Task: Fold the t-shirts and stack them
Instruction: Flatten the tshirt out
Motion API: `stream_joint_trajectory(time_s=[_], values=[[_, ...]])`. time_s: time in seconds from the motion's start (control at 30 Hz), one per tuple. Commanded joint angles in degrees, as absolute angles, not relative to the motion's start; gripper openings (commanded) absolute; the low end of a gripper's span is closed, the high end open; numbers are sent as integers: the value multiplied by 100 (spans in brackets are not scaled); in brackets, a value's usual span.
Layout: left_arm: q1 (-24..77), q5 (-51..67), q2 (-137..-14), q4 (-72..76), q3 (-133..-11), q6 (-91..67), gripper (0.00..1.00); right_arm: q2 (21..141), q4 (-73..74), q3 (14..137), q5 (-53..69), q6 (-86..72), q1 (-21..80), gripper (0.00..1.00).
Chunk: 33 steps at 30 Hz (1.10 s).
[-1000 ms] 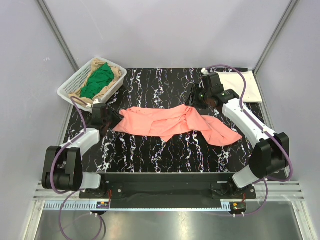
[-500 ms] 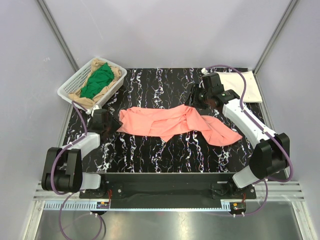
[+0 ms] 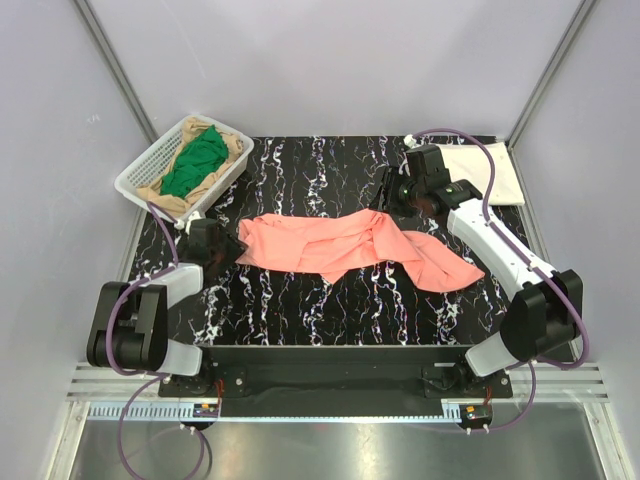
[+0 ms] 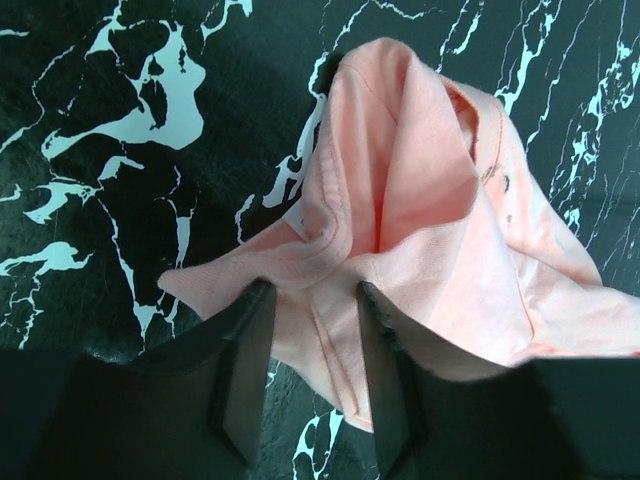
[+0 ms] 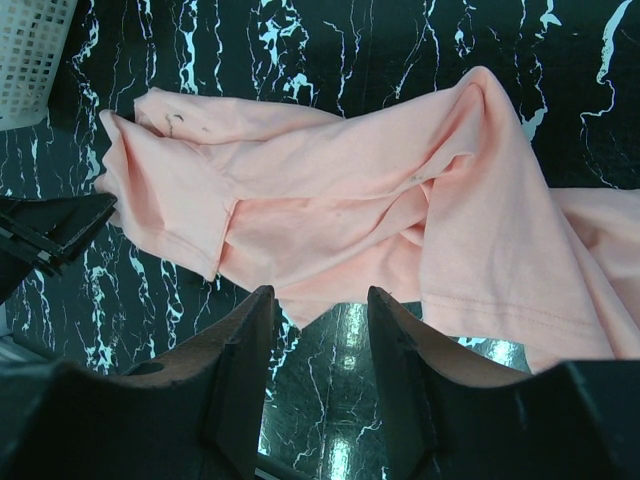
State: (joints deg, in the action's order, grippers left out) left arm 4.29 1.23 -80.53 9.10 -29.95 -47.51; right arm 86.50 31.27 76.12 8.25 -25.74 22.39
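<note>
Two grippers, both jaws parted. Left gripper [image 4: 313,292] low at left end of crumpled salmon-pink cloth t-shirt [image 3: 340,245], rumpled hem lying under gap, not clamped. Right gripper [image 5: 320,295] empty, just beside shirt's far edge, arm reaching in from right. Shirt stretched across middle of black marbled table [image 3: 320,305], well apart from near edge and white plastic mesh basket [image 3: 137,178]

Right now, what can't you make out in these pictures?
Top view: the tan shirt in the basket, mostly under the green shirt.
Top view: the cream shirt, left edge behind the right arm.
Left wrist view: the salmon shirt, far end cut off by the frame; whether the left gripper touches it.
</note>
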Motion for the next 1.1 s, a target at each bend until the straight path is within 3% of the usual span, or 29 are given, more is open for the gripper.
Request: stream_joint_trajectory(time_s=[0.0, 0.23, 0.67, 1.07], values=[[448, -35, -8068, 1415, -3155, -4764, 40, 8481, 2988, 7567, 853, -2549, 2268, 50], [439, -35, -8095, 1406, -3225, -4755, 33, 8604, 2971, 7585, 879, -2549, 2268, 50], [553, 220, -8121, 1916, -3041, -5018, 38, 8719, 2909, 7585, 888, -2522, 2268, 50], [571, 229, -8236, 1732, -3147, -5071, 35, 8736, 2892, 7576, 888, -2505, 2268, 50]])
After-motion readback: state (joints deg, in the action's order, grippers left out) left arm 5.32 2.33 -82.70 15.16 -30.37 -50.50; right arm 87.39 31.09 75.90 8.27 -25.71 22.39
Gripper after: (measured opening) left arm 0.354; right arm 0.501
